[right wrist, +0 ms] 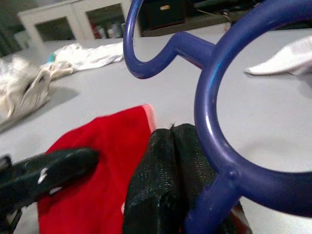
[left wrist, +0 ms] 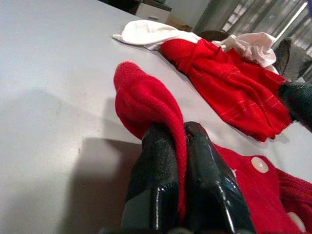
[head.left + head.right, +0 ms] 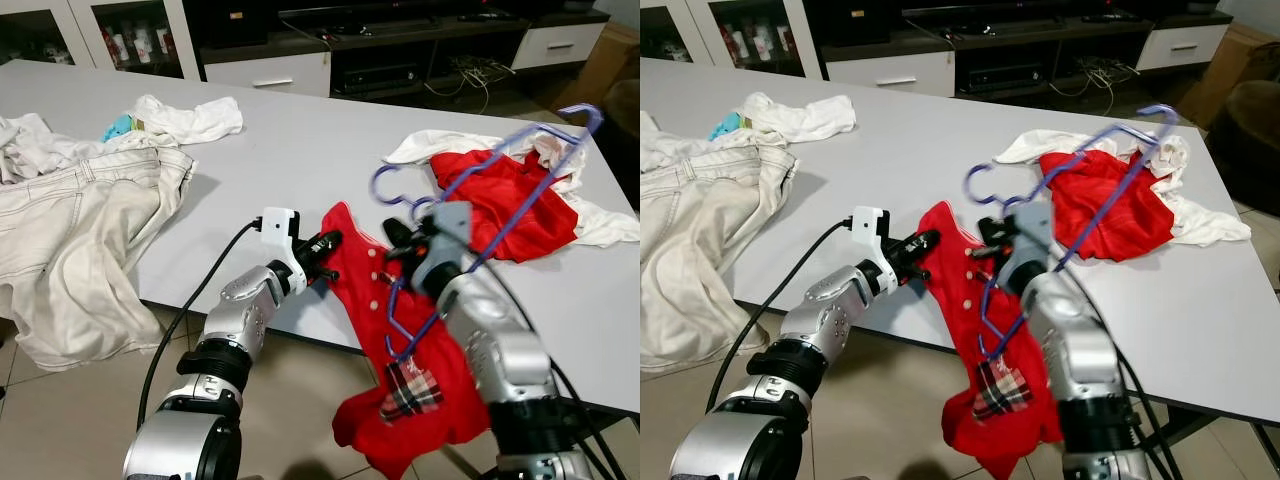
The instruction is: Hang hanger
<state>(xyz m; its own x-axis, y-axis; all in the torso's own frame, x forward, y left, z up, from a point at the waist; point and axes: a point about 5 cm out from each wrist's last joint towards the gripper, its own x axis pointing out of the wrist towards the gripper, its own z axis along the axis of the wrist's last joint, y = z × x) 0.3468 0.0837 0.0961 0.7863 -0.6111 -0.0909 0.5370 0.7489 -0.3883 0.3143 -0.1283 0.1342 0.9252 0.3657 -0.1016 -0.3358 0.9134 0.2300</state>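
Observation:
A red buttoned garment (image 3: pixel 362 285) hangs over the near edge of the grey table (image 3: pixel 300 140), its lower part with a plaid label (image 3: pixel 410 392) dangling toward the floor. My left gripper (image 3: pixel 328 243) is shut on the garment's upper edge, and red knit is pinched between its fingers (image 2: pixel 161 146). My right gripper (image 3: pixel 400 240) is shut on a purple plastic hanger (image 3: pixel 520 195) just below its hook (image 3: pixel 385 185). One hanger arm points up and to the far right. The other runs down in front of the red garment (image 3: pixel 400 330).
A second red garment (image 3: pixel 515 205) and white cloths (image 3: pixel 605 222) lie on the table's right part. Beige jeans (image 3: pixel 70 230) drape over the left edge, with a white cloth (image 3: pixel 190 120) behind them. A low TV cabinet (image 3: pixel 270 75) stands beyond the table.

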